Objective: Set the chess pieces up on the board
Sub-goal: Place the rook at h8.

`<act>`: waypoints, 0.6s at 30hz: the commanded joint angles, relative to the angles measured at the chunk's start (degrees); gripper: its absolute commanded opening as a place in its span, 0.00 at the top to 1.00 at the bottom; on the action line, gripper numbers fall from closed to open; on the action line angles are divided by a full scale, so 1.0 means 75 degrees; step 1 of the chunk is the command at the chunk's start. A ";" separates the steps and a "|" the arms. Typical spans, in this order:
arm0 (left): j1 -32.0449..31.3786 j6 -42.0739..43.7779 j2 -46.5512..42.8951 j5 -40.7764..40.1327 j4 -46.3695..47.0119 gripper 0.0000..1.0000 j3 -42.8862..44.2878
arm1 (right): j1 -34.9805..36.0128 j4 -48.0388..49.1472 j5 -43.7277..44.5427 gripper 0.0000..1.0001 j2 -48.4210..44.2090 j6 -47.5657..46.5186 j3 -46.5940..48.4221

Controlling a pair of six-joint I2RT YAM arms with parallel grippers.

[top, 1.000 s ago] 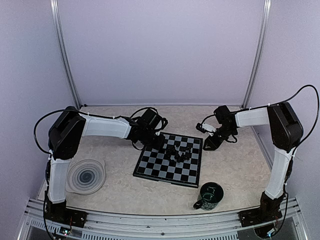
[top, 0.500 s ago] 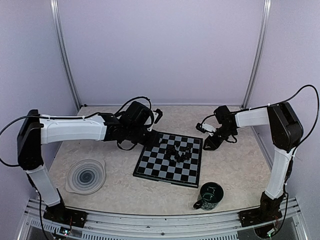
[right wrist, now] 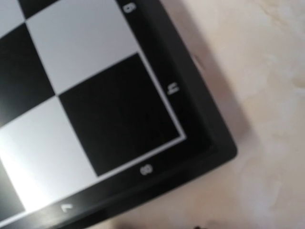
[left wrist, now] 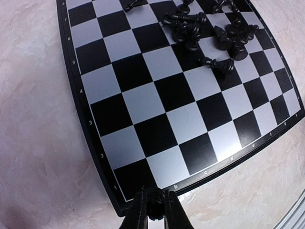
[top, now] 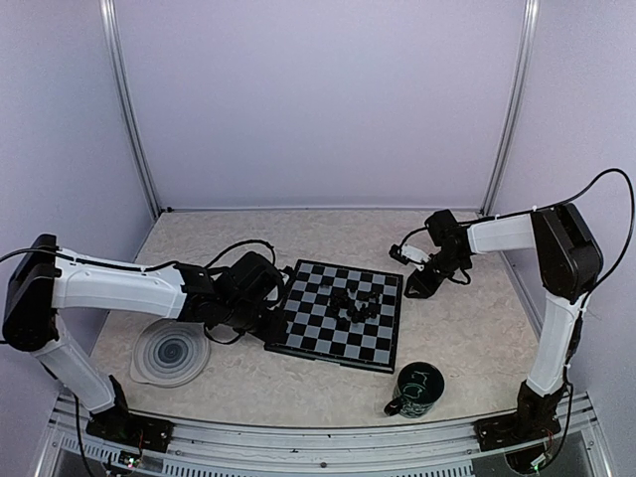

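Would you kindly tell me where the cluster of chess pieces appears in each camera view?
Top external: chess pieces just right of picture centre, on the far half of the board.
Left wrist: chess pieces at top right.
Right wrist: not in it.
Shared landmark: the dark border of the board.

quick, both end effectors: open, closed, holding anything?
Left end effector: closed, by a corner of the flat black-and-grey chequered chessboard; whether it holds anything cannot be told.
Right end effector: cannot be told from these views.
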 commanded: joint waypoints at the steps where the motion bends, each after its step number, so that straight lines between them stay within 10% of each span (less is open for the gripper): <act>1: -0.0041 -0.0194 -0.0140 -0.0127 0.0121 0.89 -0.0163 | 0.0044 -0.0057 0.0170 0.63 -0.0175 -0.0062 -0.0176; 18: -0.0018 -0.0139 0.0684 -0.0418 -0.0009 0.86 0.0117 | 0.0053 -0.0041 0.0181 0.63 -0.0141 -0.0127 -0.0274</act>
